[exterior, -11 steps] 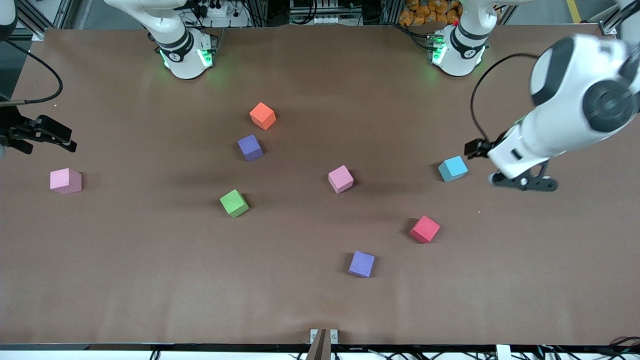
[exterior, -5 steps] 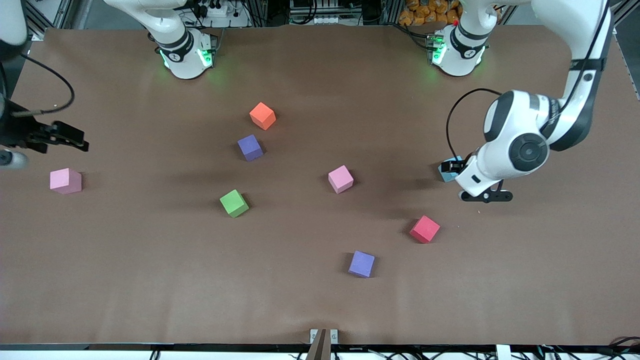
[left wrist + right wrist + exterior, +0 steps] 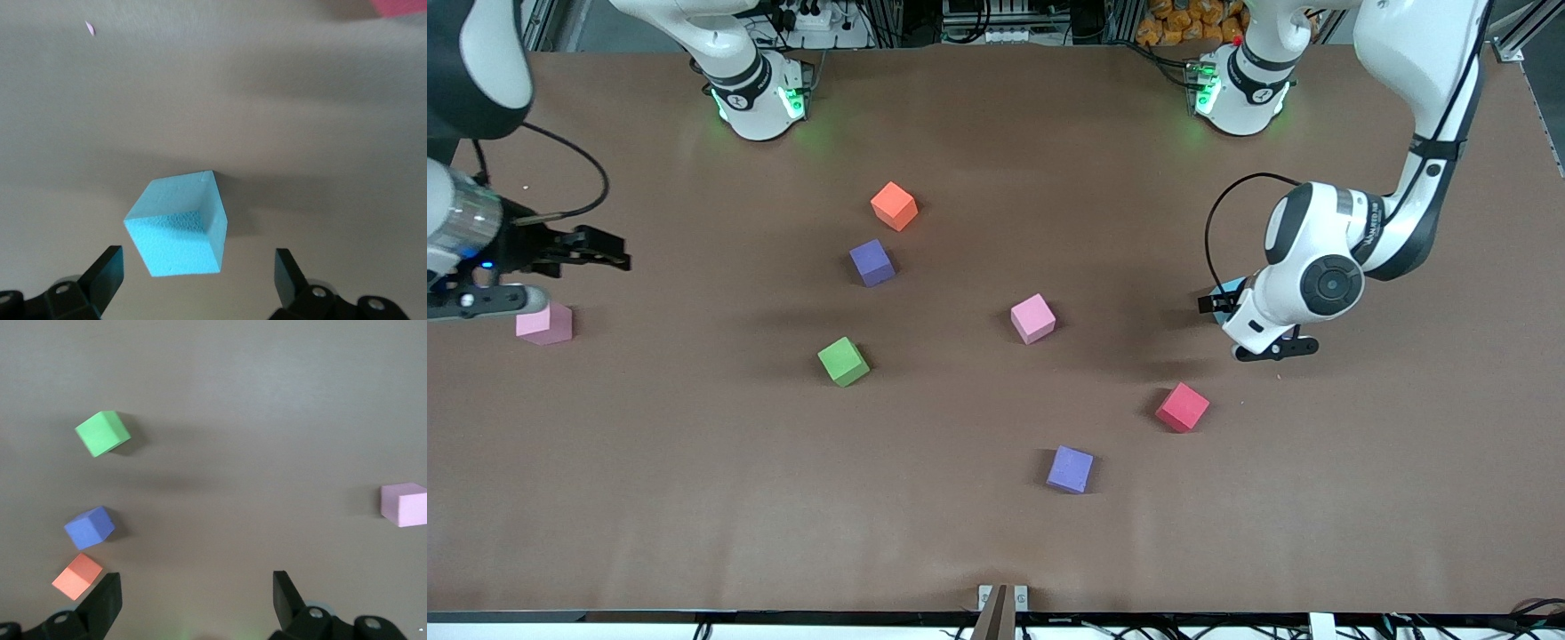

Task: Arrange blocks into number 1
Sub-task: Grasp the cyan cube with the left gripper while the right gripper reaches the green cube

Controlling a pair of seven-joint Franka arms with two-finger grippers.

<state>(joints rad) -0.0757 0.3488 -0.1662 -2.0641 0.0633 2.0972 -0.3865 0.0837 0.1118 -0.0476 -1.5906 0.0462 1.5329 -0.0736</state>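
Observation:
The light blue cube [image 3: 179,230] rests on the brown table, nearly hidden under my left hand [image 3: 1233,285]. My left gripper [image 3: 197,273] hangs open above it, one finger to each side, touching nothing [image 3: 1221,300]. Toward the table's middle lie the orange cube [image 3: 894,206], the dark purple cube [image 3: 871,262], the green cube [image 3: 843,362] and a pink cube [image 3: 1032,318]. Another pink cube [image 3: 543,325] sits at the right arm's end, partly covered by that arm. My right gripper [image 3: 605,258] is open and empty in the air [image 3: 195,587], with green [image 3: 102,433], purple [image 3: 89,527], orange [image 3: 77,577] and pink [image 3: 404,505] below.
A red cube [image 3: 1183,407] lies nearer the front camera than the light blue one. A lavender cube [image 3: 1070,469] lies nearer still. Both arm bases [image 3: 760,98] [image 3: 1240,89] stand along the table's back edge.
My left arm swung in from the table's end and came down over the light blue cube, now covering it. My right gripper moved inward, its hand now overlapping the end pink cube.

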